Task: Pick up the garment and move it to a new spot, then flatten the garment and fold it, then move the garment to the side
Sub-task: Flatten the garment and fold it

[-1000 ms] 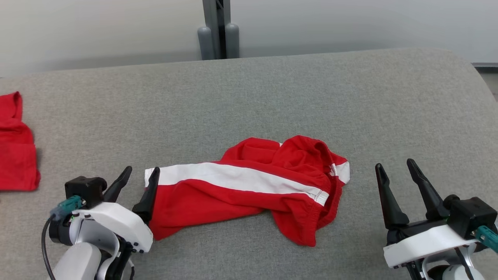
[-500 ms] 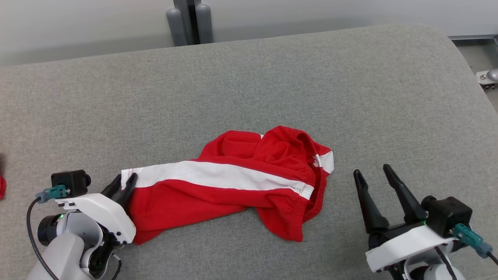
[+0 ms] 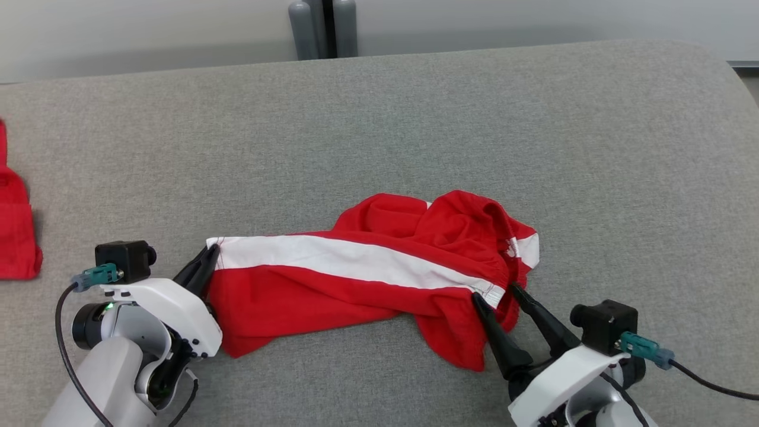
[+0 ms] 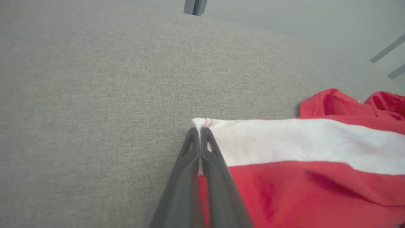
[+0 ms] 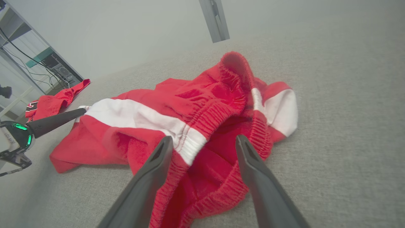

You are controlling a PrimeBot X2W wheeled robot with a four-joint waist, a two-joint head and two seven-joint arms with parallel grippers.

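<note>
1. Far L: garment, a red jersey, lies bunched at the L edge of the grey surface, well apart from the other cloth. R wrist view shows a black-and-white mark on it.
2. L gripper: fingers pressed together, pinching the white-stripe corner at the L end of the red shorts. L wrist view has the tips right at the hem.
3. Mid: the shorts lie crumpled on the surface, w/ the white stripe running L to R and the elastic waistband heaped at the R end.
4. R gripper: fingers spread wide, w/ the waistband edge btwn them. Whether they touch the cloth, can't tell.
</note>
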